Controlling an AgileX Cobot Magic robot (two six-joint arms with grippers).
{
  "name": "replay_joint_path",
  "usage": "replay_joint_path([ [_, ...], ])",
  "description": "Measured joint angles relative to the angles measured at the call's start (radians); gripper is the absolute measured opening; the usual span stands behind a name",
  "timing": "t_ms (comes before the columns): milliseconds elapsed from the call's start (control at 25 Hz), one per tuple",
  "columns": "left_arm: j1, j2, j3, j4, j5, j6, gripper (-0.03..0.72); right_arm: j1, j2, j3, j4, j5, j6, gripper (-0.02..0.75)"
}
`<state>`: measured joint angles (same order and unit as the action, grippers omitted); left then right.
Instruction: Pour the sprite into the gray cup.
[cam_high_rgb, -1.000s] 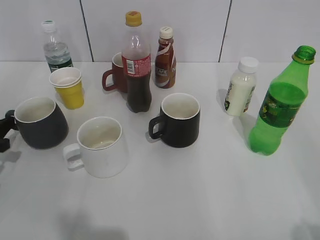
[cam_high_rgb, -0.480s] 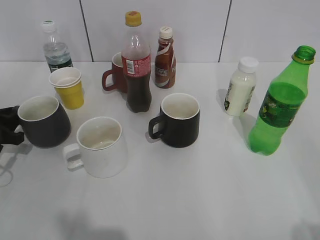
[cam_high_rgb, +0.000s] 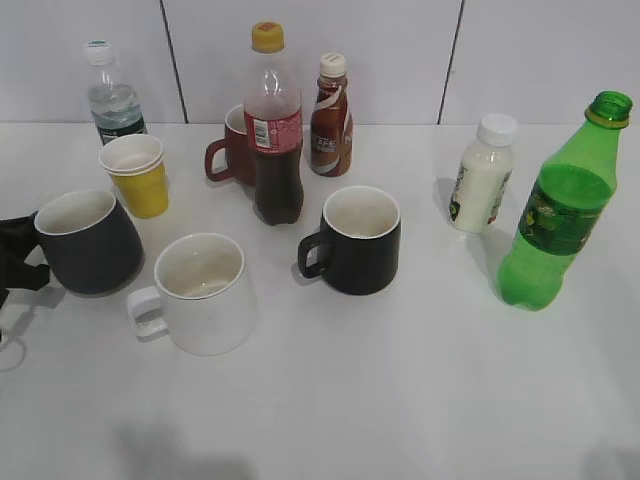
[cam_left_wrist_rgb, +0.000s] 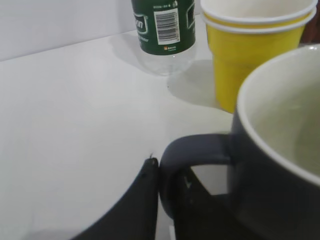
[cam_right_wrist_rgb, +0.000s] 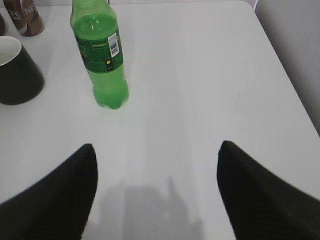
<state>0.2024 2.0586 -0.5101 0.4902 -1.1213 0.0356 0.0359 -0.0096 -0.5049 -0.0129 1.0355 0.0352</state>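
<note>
Gripping the gray cup (cam_high_rgb: 88, 243) handle, left end effector (cam_left_wrist_rgb: 155, 172); green-labelled sprite (cam_right_wrist_rgb: 100, 55) barcode illegible.

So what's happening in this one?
The left gripper is at the handle of the gray cup at the table's left edge, with one finger through the loop, apparently gripping it. The sprite stands capped and untouched far right; the right gripper sits back from it, jaws wide open. Nothing has been poured; the cup looks empty.

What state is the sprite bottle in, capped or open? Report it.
Capped: the sprite stands upright with a green cap on its neck, apart from the right claw.
</note>
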Motion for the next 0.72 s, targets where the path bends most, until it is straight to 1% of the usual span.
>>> replay_joint_path([
  [120,0.0,-0.016,0.019,-0.005,-0.003,0.001,0.047,0.0,0.0,0.0,0.049,-0.002,-0.001,0.555],
  [200,0.0,-0.049,0.039,-0.011,-0.003,0.001,0.047,0.0,0.005,-0.002,0.123,-0.013,-0.017,0.553],
  [240,0.0,-0.067,0.053,-0.012,-0.003,0.001,0.047,0.0,0.018,-0.004,0.144,-0.028,-0.029,0.548],
  [320,0.0,-0.116,0.081,-0.014,-0.007,0.002,0.047,0.0,0.079,-0.012,0.169,-0.111,-0.062,0.535],
  [480,0.0,-0.216,0.132,-0.014,-0.007,0.003,0.047,0.0,0.282,0.009,0.181,-0.494,-0.159,0.527],
  [560,0.0,-0.261,0.147,-0.014,-0.004,-0.001,0.047,0.0,0.413,0.033,0.196,-0.699,-0.174,0.525],
  [680,-0.001,-0.324,0.155,-0.014,0.013,-0.036,0.047,0.001,0.632,0.084,0.24,-0.974,-0.179,0.524],
  [720,-0.001,-0.343,0.155,-0.013,0.018,-0.045,0.047,0.001,0.706,0.099,0.247,-1.042,-0.18,0.524],
])
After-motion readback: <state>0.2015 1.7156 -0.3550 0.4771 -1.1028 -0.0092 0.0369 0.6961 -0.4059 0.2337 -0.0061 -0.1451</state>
